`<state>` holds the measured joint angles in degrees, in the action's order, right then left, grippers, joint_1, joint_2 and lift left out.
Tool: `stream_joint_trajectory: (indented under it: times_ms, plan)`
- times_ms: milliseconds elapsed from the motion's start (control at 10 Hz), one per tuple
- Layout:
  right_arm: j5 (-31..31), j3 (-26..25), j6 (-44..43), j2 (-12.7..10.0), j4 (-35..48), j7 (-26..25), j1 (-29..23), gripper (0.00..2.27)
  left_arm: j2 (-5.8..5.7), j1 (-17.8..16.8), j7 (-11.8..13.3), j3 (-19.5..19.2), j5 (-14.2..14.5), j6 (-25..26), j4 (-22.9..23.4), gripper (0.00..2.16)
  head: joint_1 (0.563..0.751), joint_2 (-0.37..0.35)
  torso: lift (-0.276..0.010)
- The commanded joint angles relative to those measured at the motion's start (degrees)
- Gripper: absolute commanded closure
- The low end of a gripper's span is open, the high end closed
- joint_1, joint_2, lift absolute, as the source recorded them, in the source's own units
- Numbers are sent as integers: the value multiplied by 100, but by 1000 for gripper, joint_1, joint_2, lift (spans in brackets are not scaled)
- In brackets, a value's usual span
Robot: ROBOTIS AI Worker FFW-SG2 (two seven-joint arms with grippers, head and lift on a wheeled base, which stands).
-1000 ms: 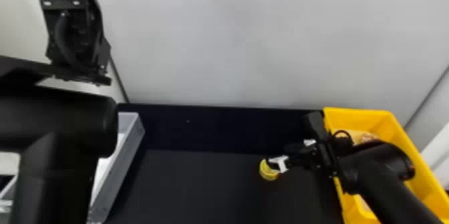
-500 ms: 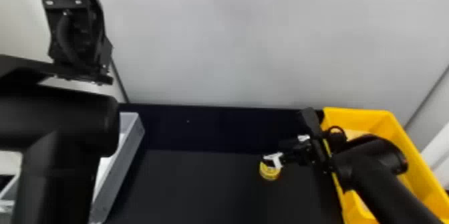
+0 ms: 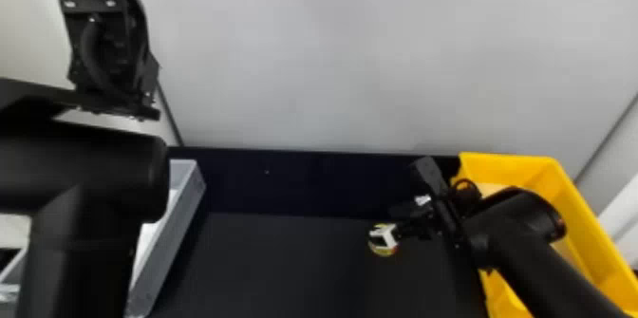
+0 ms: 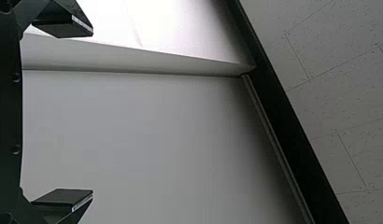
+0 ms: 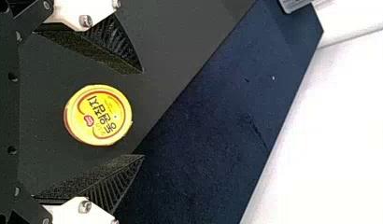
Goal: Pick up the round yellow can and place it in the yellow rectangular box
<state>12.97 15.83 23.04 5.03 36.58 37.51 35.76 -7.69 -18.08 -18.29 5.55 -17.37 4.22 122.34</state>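
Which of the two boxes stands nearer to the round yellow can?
The yellow rectangular box, on the robot's right. The round yellow can sits much closer to it than to the gray box on the left.

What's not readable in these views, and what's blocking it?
- Yellow rectangular box, full contents: head view, right arm across it, bottom edge crops it.
- Grey tray, most contents: head view, behind left arm, cropped at bottom.
- Round yellow can, most of its side: right wrist view, under its lid.
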Motion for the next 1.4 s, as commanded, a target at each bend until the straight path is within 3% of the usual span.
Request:
stream_joint_trajectory:
  times_ms: [0, 200, 600, 1300]
  plan:
    - [92, 79, 88, 7, -63, 75, 27, 160, -5, 6, 0, 7, 6, 0, 0, 70, 663, 54, -10]
    - [101, 422, 132, 69, -98, 294, 80, 167, -5, -2, 0, 33, 6, 0, -9, 70, 663, 54, -10]
    - [-4, 1749, 88, 324, -46, 725, 265, 231, 39, -20, 0, 69, 23, -9, -53, 70, 663, 54, -10]
    - [-215, 2822, 150, 631, -19, 892, 353, 245, 57, -46, 0, 86, 41, -9, -62, 70, 663, 54, -10]
